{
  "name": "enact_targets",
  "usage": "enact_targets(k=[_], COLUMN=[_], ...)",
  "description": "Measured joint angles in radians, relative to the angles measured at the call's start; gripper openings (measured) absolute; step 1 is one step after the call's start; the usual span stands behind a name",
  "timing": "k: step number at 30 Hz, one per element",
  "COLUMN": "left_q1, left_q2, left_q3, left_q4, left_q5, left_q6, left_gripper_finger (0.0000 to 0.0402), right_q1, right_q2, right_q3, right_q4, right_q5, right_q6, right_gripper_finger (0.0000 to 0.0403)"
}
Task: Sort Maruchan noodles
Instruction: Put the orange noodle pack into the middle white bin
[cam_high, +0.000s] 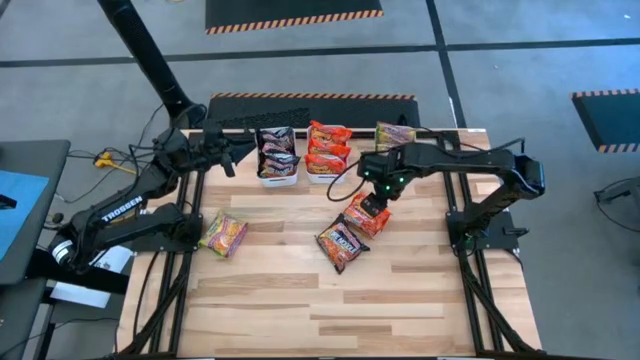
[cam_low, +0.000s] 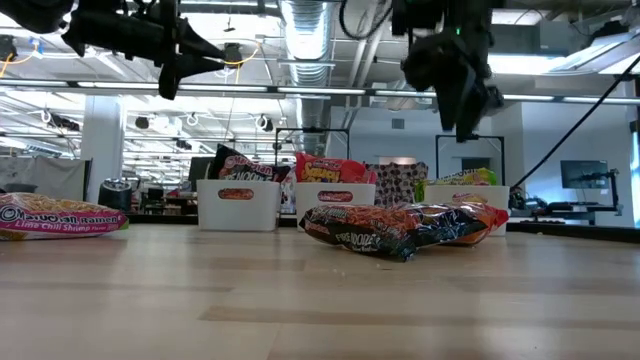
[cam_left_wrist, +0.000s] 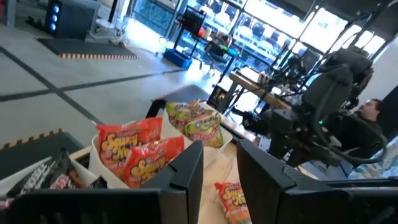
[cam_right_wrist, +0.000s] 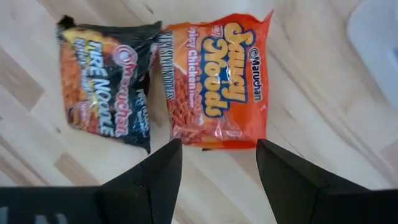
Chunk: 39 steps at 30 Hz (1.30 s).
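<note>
Above table centre, the right gripper (cam_high: 375, 205) is hanging over the loose packets, fingers (cam_right_wrist: 163, 171) spread apart, nothing between them. In the low view it (cam_low: 468, 105) is sitting clear of the table, not touching anything.

Directly under it: a red-orange crinkly plastic Saucy Noodles packet (cam_right_wrist: 217, 81) lying flat on the light wooden slatted tabletop (cam_high: 400, 300), roughly lined up with the gap between the fingers. Just beside that, edges touching or slightly overlapping, a black-maroon Fire Noodle packet (cam_right_wrist: 106, 84). High view shows the same pair: orange one (cam_high: 367, 216) half under the gripper, dark one (cam_high: 341, 243) toward the near edge.

Further out, on the table's left side, well apart from the pair, a pink-and-green Lime Chili Shrimp packet (cam_high: 224, 235) lying alone.

Back row: three white rectangular plastic bins side by side. Left bin (cam_high: 278, 180) is holding dark packets, middle bin (cam_high: 322, 177) is holding stacked orange Saucy Noodles packets (cam_high: 329, 145), right bin (cam_low: 466, 207) is holding green-yellow packets (cam_high: 395, 133).

The left gripper (cam_high: 228, 158) is waiting raised near the back-left, next to the dark bin, fingers (cam_left_wrist: 186, 168) nearly closed and empty, pointing across the bins.

A person is showing in the room behind, in the left wrist view.
</note>
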Motion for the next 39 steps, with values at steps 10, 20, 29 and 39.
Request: enact_targets(k=[10,20,29,39], left_q1=[0.000,0.000,0.000,0.000], left_q2=[0.000,0.000,0.001,0.001], left_q3=[0.000,0.000,0.000,0.000], left_q4=[-0.029,-0.031,-0.053,-0.053], left_q5=[0.006,0.006,0.006,-0.003], left_q6=[-0.002,-0.004,-0.015,-0.018], left_gripper_finger=[0.0086,0.0086,0.0086,0.0086], right_q1=[-0.100,-0.156,-0.202,-0.212], right_q2=[0.000,0.000,0.000,0.000], right_q3=[-0.171,-0.242,-0.324,-0.399], right_q4=[0.131,0.239,0.350,0.468], right_q5=[-0.013,-0.064,-0.113,-0.156], right_q6=[-0.058,-0.184,-0.199,-0.195], right_gripper_finger=[0.0228,0.0228,0.0228,0.0228])
